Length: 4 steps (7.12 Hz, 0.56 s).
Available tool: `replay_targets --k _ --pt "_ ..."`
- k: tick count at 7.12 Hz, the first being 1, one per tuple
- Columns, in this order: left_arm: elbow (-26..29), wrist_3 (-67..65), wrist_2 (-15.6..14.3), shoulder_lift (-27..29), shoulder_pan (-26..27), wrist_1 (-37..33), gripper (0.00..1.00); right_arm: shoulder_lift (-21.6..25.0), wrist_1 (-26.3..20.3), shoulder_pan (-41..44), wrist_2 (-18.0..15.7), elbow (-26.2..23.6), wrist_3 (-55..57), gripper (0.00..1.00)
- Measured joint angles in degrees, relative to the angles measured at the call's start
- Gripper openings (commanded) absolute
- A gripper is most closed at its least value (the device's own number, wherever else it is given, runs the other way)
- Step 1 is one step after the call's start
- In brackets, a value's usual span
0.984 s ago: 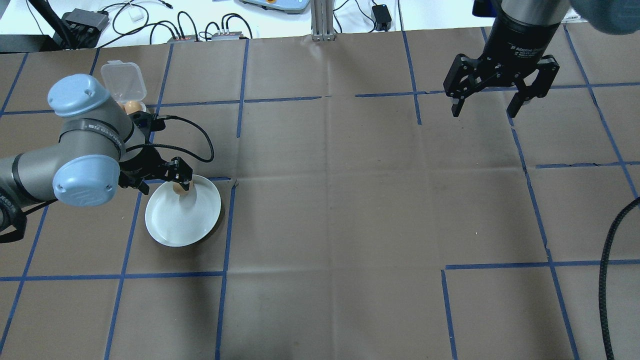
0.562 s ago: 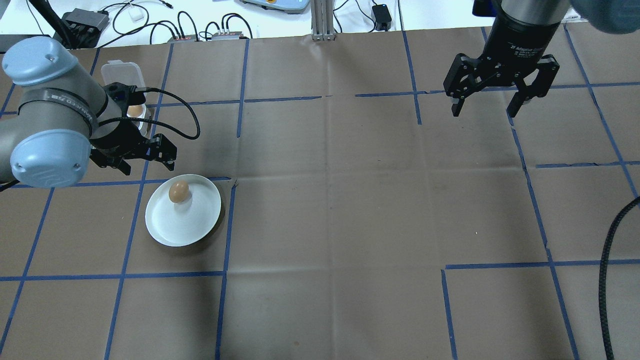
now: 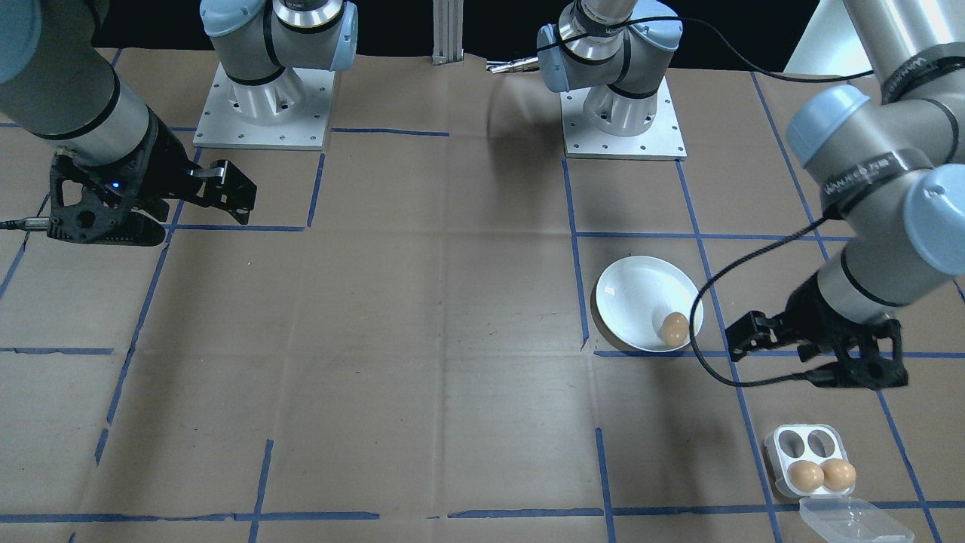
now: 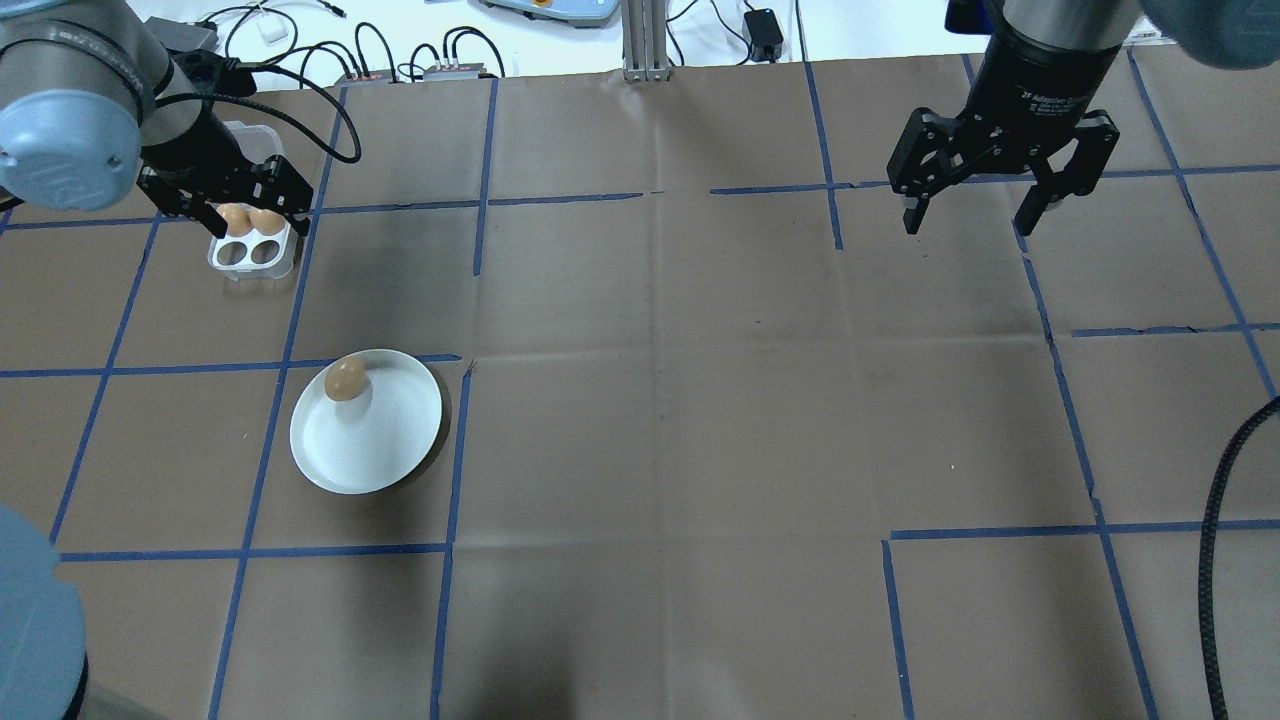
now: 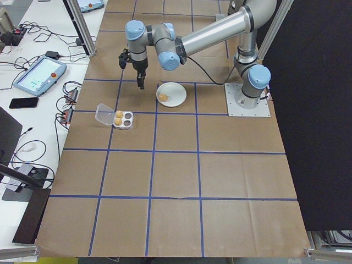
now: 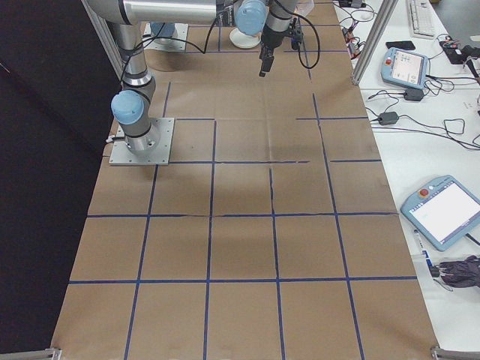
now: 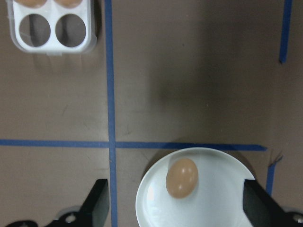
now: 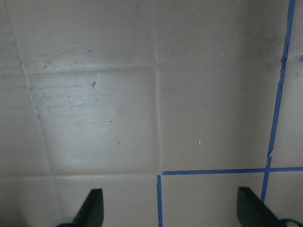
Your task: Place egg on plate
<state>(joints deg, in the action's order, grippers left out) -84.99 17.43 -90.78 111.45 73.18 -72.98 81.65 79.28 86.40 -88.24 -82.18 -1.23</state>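
A brown egg (image 4: 345, 380) is shown lying on the white plate (image 4: 372, 450), just inside the rim on the side facing the table's far edge; in the front-facing view the same egg (image 3: 673, 328) is seen against the plate's (image 3: 633, 290) rim nearest that camera. The plate is set on the brown paper cover of the table (image 4: 660, 400), in the robot's left half, about midway between the near and far edges, with a crossing of blue tape lines (image 4: 455, 440) just beside it.

The left gripper (image 4: 228, 205) is held released, its jaws spread and nothing between them, well clear of the plate and above the gap between the plate and the egg tray (image 4: 252, 250). In the left wrist view both spread fingertips (image 7: 97, 201) are seen at the bottom corners, with the plate (image 7: 213, 208) and egg (image 7: 182, 177) between them far below.

The tray (image 3: 808, 452) is placed near the far left corner of the table. Two eggs (image 3: 822, 475) are held in its far pair of holes; the near pair is vacant. Its clear lid (image 3: 856, 520) is folded open toward the far edge.

The right gripper (image 4: 1000, 195) is likewise released, jaws wide, and is suspended over bare paper in the right half, about midway between the near and far edges; only paper and tape are seen between its fingertips (image 8: 92, 208).
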Motion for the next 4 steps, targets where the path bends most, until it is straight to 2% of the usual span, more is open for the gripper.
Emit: replay_targets --k 2,4 --pt "9.58 4.25 0.14 6.61 -3.92 -2.72 1.00 0.00 0.00 0.00 0.00 0.00 0.00 1.00" --pt "12.48 17.90 -0.67 8.78 -5.26 -3.03 1.00 0.00 0.00 0.00 -0.04 0.00 0.00 1.00"
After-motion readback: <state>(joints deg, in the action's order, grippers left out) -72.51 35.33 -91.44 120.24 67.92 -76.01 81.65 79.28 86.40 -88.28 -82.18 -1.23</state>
